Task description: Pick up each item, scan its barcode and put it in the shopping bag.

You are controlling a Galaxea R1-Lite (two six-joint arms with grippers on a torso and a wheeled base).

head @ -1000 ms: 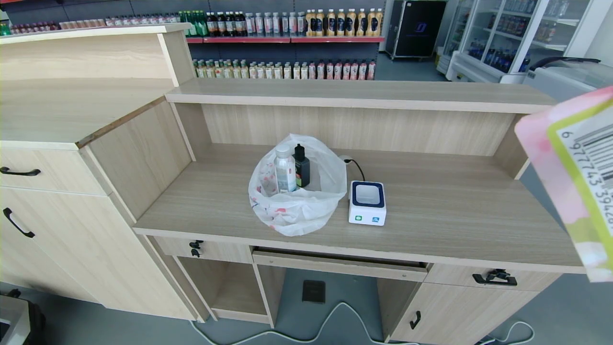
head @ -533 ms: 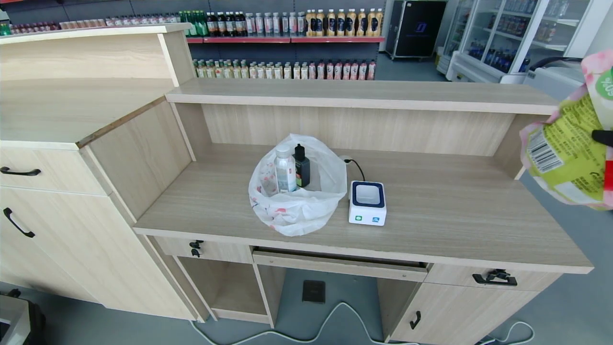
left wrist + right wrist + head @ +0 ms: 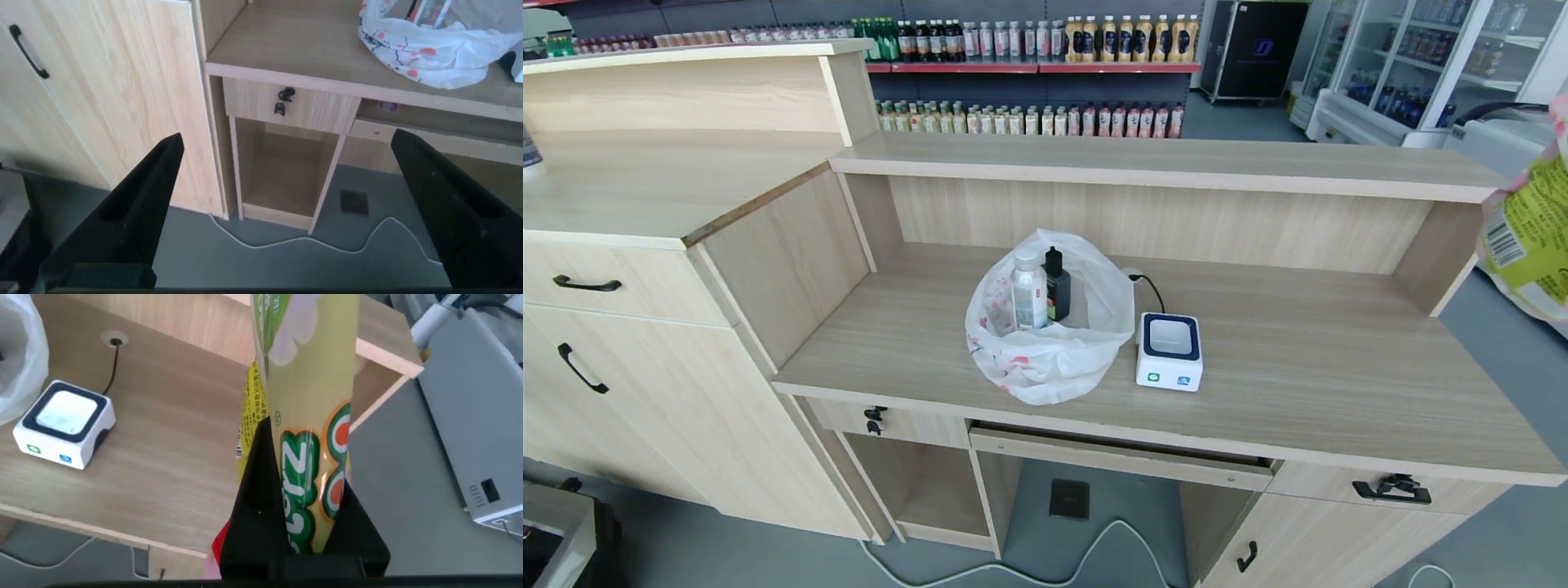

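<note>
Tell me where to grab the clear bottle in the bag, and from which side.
Take the clear bottle by its neck, from straight above: it stands upright, the bag rings its body, and a dark bottle stands close beside it.

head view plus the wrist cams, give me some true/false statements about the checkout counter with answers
1. A clear bottle and a dark bottle stand in the shopping bag. True.
2. The scanner sits on the robot's left of the bag. False: it sits on the counter just to the bag's right.
3. The right gripper has its jaws shut on the snack packet. True.
4. The snack packet is held directly over the scanner. False: it is up near the counter's right end, well apart from the scanner.
5. The left gripper has its jaws shut on a bottle. False: the jaws are open and hold nothing.
</note>
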